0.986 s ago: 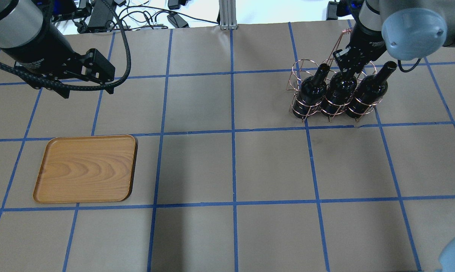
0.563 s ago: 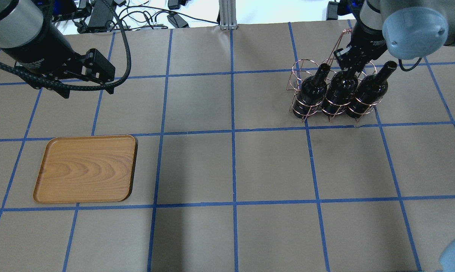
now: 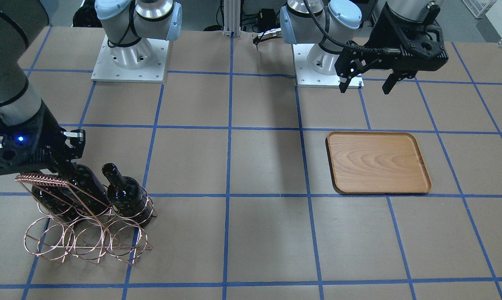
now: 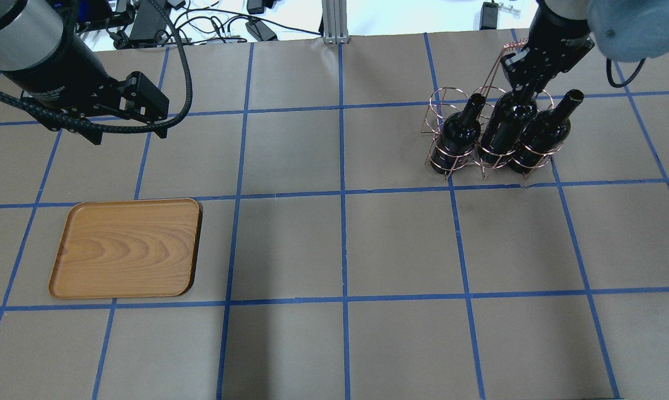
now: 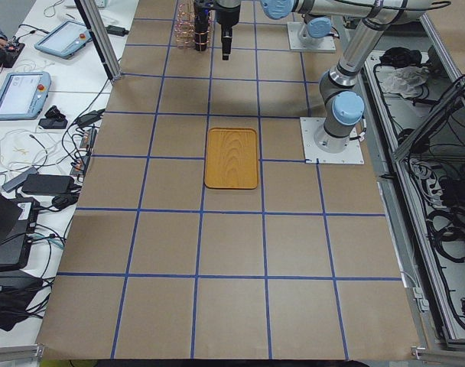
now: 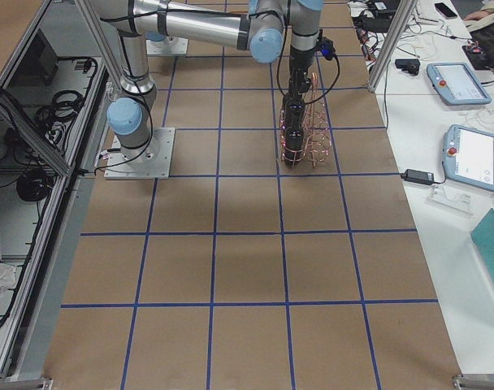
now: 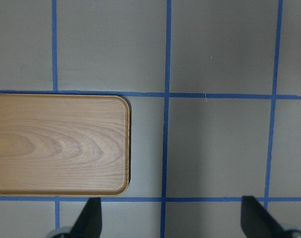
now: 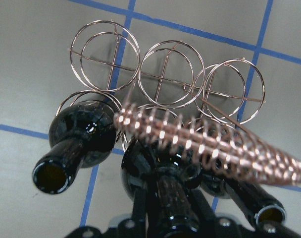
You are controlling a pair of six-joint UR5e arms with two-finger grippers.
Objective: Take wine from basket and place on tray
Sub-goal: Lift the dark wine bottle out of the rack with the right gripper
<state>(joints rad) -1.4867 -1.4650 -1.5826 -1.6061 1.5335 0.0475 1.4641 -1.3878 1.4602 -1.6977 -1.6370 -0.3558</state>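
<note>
I see the right gripper (image 8: 168,194) with its fingers (image 8: 138,210) closed on the neck of the middle wine bottle (image 4: 503,125), one finger on either side. The bottle is upright, its lower body inside the copper basket (image 8: 200,140), between two other bottles (image 4: 461,133). On the left gripper (image 7: 170,220) I read the fingers (image 7: 88,220) as spread wide and holding nothing. It is above the worktop (image 4: 340,250) near the wooden tray (image 4: 126,247), well apart from the basket.

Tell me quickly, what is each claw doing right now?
Left gripper: open, holding nothing.
Right gripper: closed on the middle wine bottle, at its neck.
</note>
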